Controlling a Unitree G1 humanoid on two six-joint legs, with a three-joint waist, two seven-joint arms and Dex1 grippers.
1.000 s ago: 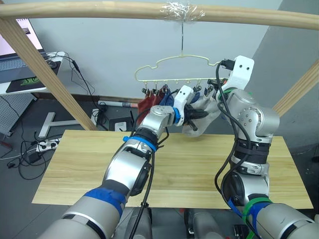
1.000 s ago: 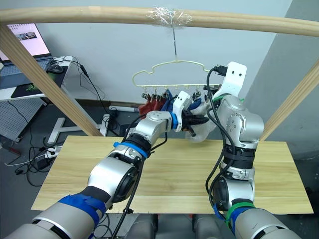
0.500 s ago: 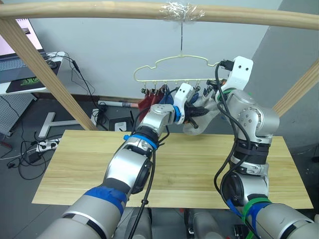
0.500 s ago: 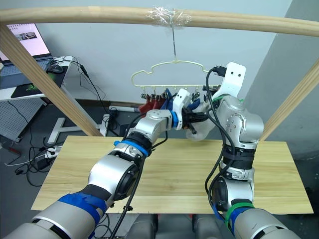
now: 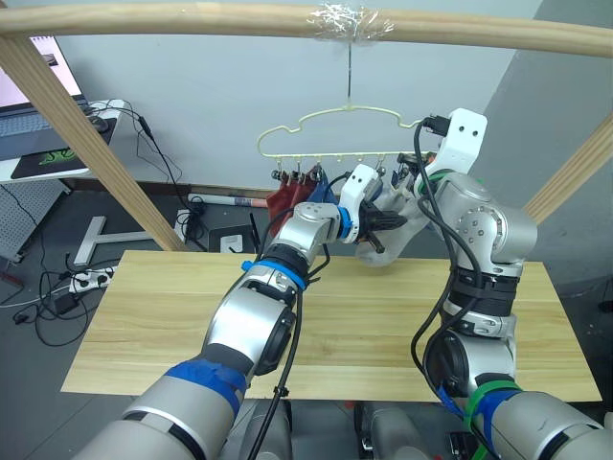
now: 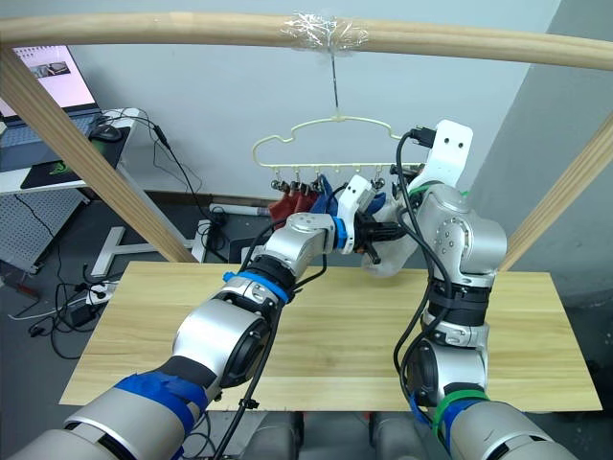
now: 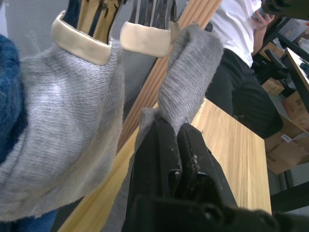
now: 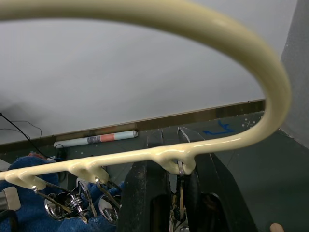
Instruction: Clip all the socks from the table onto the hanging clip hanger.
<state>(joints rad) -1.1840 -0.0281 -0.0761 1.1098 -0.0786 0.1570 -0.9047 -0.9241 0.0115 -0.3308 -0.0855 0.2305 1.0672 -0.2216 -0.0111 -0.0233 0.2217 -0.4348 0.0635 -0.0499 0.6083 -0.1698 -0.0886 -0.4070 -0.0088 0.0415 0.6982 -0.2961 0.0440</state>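
**Last grey sock at the final clip**

Clip hanger (image 5: 330, 144) hangs from the wooden pole (image 5: 192, 17), at 12 o'clock over the table (image 5: 144, 316). Red socks (image 5: 283, 198) are clipped at its left end, blue socks (image 5: 322, 186) next along. The tabletop carries no socks.

Left gripper (image 7: 176, 145): fingers pinched together on the grey sock (image 7: 188, 77), held just under the clips beside a grey sock already hanging (image 7: 67, 125). Over the past second this gripper has stayed almost still, holding the sock near the end clip.

Right gripper (image 8: 176, 193): fingers closed around the end clip (image 8: 179, 186), apparently squeezing it.

Judgement: final sock, nearly fastened.

No readable writing; the laptop screen (image 5: 43, 67) is illegible.
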